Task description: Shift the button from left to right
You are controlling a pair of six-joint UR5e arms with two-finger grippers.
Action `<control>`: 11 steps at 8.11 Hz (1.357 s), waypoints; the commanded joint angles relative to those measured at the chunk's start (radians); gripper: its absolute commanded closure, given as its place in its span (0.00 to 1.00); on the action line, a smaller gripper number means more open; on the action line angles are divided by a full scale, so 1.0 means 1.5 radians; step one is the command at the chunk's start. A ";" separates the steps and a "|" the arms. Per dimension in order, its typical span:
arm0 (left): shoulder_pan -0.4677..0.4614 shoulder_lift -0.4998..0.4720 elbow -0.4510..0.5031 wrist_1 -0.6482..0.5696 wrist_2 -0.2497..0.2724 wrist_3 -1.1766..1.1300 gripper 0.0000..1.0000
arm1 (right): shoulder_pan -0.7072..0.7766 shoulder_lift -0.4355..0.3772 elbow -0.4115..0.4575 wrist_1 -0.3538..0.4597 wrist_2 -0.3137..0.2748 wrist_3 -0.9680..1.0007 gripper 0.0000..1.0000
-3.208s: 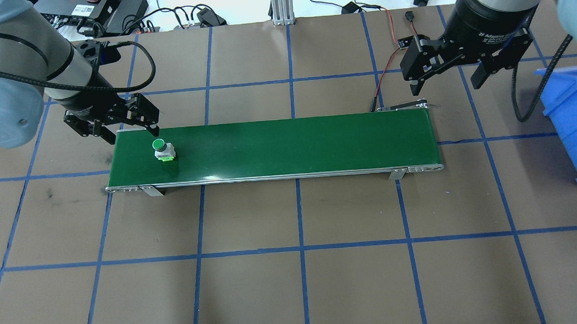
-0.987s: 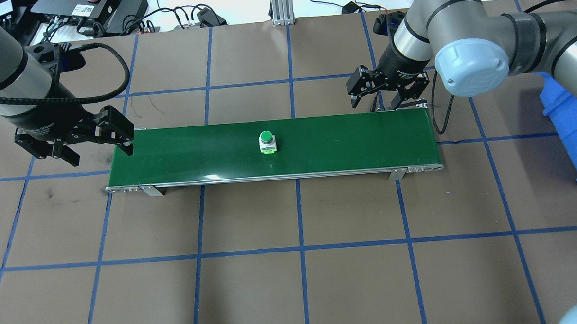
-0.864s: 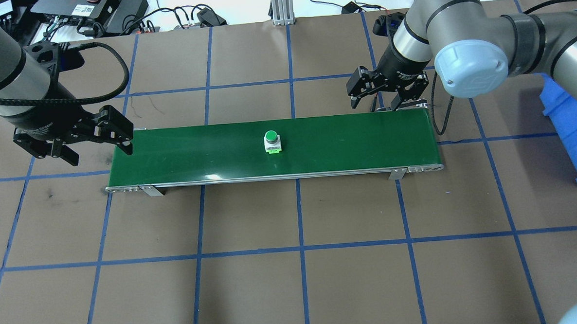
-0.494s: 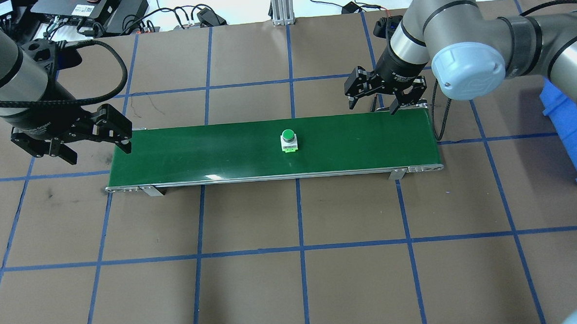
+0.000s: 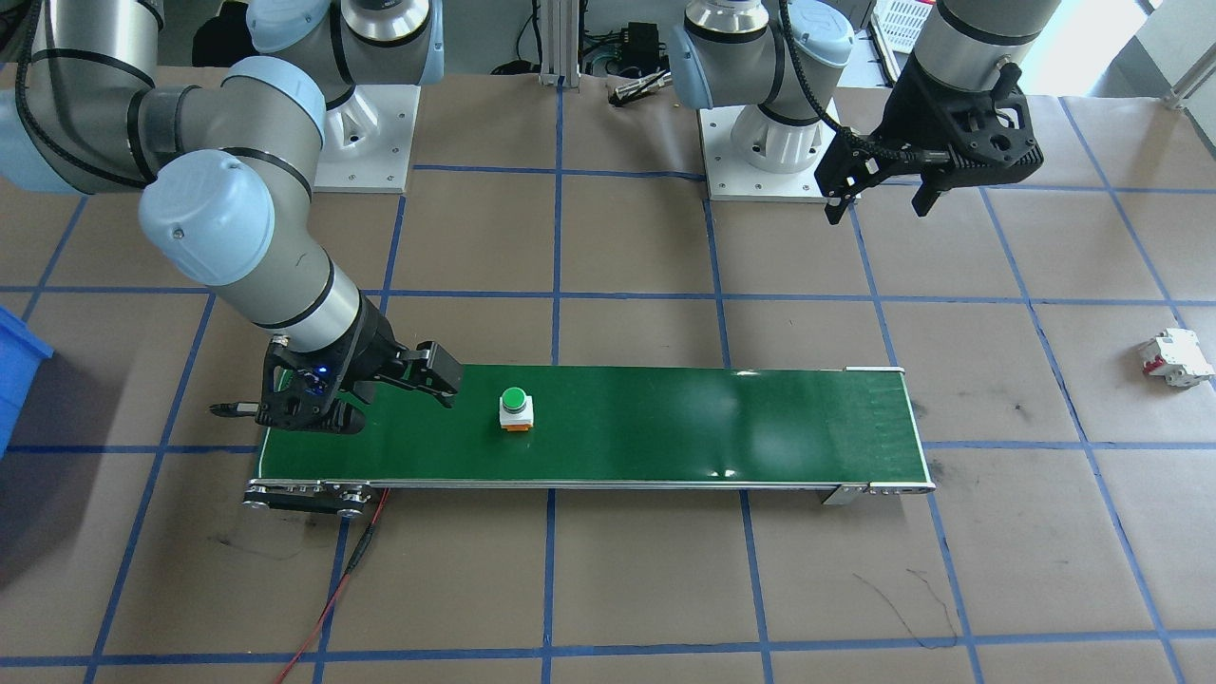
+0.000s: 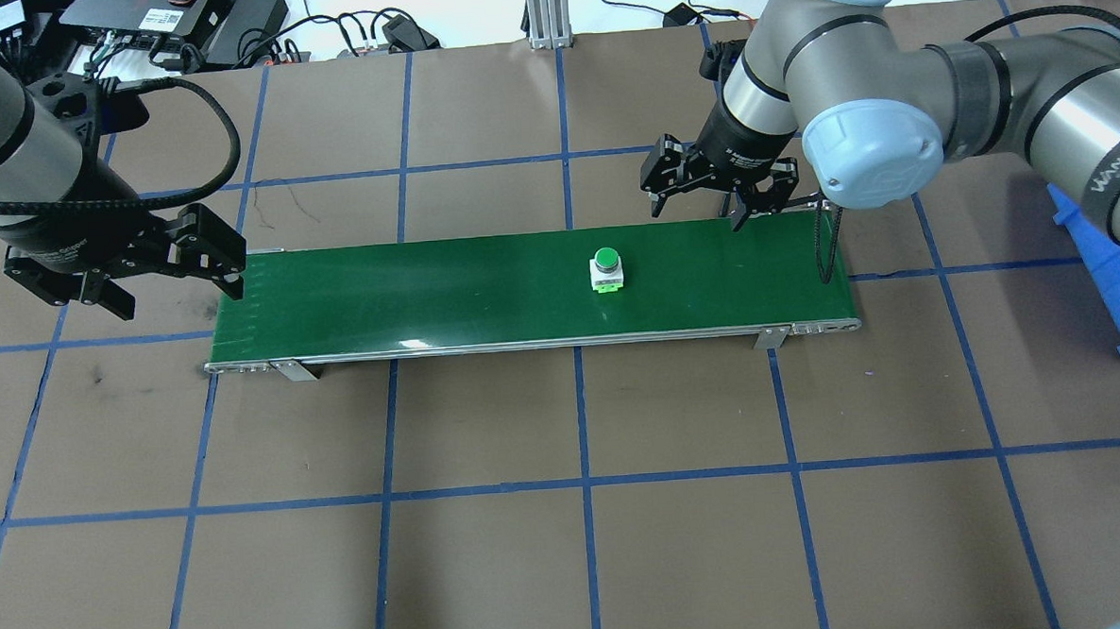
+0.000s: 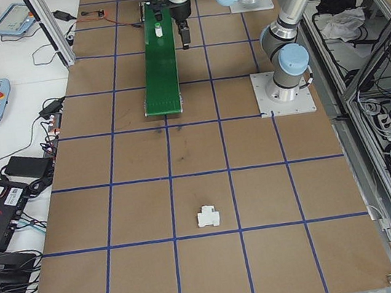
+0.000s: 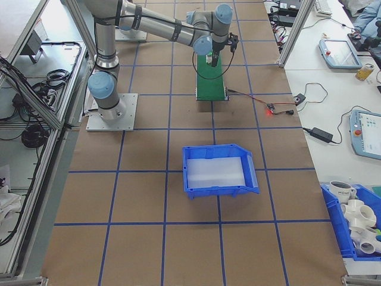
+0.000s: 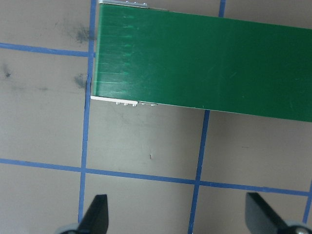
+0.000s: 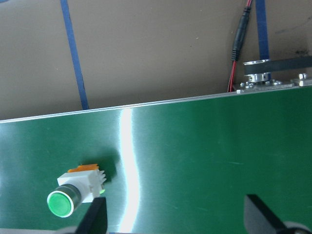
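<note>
The small push-button with a round green cap on a white boxy body (image 6: 606, 270) stands upright on the long green conveyor belt (image 6: 446, 296), right of its middle, touching neither gripper. To catch it well, the right gripper (image 6: 708, 187) should straddle the body squarely and close low. It hovers over the belt's far edge, jaws spread and empty. The left gripper (image 6: 128, 267) hangs off the belt's left end, likewise spread, holding nothing.

Both arms are silver-grey tubes with pale blue joint caps, each ending in a black two-finger gripper, the left gripper (image 6: 125, 277) and right gripper (image 6: 697, 198), with black cables looping alongside.
</note>
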 commanded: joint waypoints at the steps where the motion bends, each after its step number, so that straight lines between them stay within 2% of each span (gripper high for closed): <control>1: 0.000 0.028 -0.002 -0.003 0.021 0.004 0.00 | 0.060 0.028 0.002 -0.049 -0.029 0.051 0.00; 2: 0.000 0.029 -0.003 -0.003 0.030 0.004 0.00 | 0.072 0.041 0.006 -0.072 -0.041 0.053 0.00; 3: 0.002 0.028 -0.009 -0.006 0.030 0.005 0.00 | 0.073 0.054 0.013 -0.073 -0.043 0.045 0.00; 4: 0.002 0.034 -0.029 0.000 0.030 0.005 0.00 | 0.072 0.068 0.015 -0.075 -0.076 0.037 0.00; 6: 0.003 0.040 -0.033 0.005 0.030 0.005 0.00 | 0.071 0.084 0.019 -0.073 -0.187 -0.075 0.00; 7: 0.003 0.025 -0.037 0.015 0.032 0.006 0.00 | 0.069 0.085 0.020 -0.070 -0.196 -0.077 0.05; 8: 0.003 0.018 -0.039 0.045 0.031 0.006 0.00 | 0.059 0.085 0.021 -0.057 -0.198 -0.082 0.57; 9: 0.003 0.017 -0.040 0.047 0.031 0.006 0.00 | 0.035 0.077 0.019 -0.021 -0.191 -0.096 0.99; 11: 0.003 0.017 -0.039 0.052 0.031 0.006 0.00 | -0.021 0.064 0.019 0.047 -0.186 -0.142 1.00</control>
